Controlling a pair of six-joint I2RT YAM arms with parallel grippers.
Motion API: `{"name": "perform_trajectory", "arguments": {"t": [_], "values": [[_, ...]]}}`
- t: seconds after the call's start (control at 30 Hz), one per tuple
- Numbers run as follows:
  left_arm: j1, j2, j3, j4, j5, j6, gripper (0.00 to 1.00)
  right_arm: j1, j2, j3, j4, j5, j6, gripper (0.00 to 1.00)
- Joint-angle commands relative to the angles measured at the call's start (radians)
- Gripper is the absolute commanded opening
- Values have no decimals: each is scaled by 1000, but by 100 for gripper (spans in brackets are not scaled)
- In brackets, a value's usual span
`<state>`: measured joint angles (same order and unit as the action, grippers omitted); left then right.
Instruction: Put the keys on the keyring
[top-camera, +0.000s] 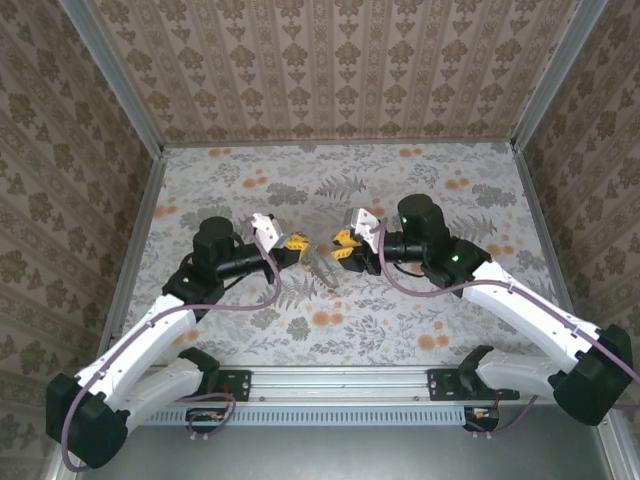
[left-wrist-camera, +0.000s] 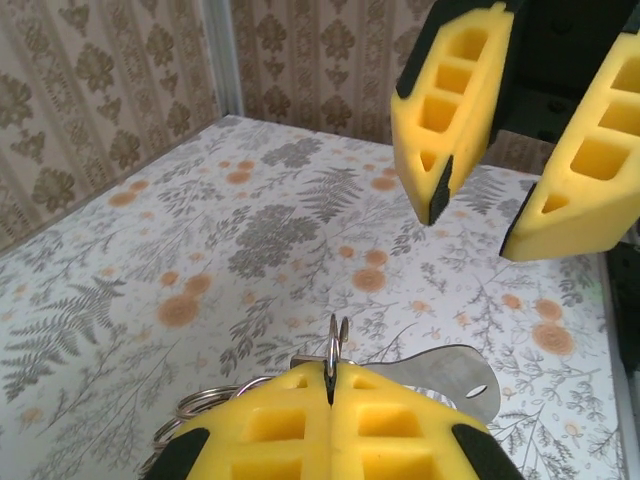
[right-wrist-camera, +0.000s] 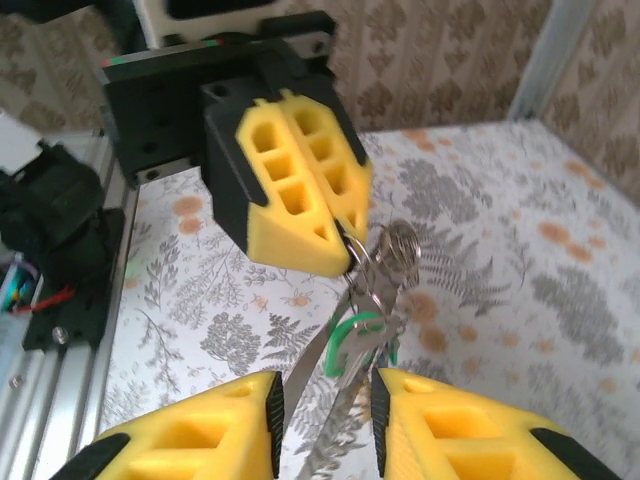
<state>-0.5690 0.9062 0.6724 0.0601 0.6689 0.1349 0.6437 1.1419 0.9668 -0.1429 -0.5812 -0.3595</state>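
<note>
Left gripper (right-wrist-camera: 343, 258) clenched on the keyring (left-wrist-camera: 333, 350) at table centre. The keys (right-wrist-camera: 356, 332) dangle beneath it, short of the parted jaws of the right gripper (right-wrist-camera: 325, 405). Risk: an off-centre closure could tug the bunch and slip the ring from the left pinch.

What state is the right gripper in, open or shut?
Open: the right gripper has its fingers apart, the key bunch hanging outside them from the shut left gripper.
</note>
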Motion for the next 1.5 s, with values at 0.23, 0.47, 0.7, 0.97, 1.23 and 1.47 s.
{"name": "perform_trajectory", "arguments": {"t": [0.23,0.47,0.7,0.97,1.23,1.47], "values": [[-31,24,7,118,186,53,0,4,116,152,-166,-110,-271,23],[-80,44,-4,169,157,44,0,2,127,149,-208,-95,-273,29],[-104,54,-19,211,141,33,0,-2,127,138,-217,-119,-253,5],[-104,58,64,-104,75,126,20,-6,128,183,-329,-58,-291,0],[-103,141,142,-265,99,161,20,17,187,309,-506,17,-346,0],[-103,154,165,-216,95,128,24,35,205,321,-516,34,-368,0]]}}
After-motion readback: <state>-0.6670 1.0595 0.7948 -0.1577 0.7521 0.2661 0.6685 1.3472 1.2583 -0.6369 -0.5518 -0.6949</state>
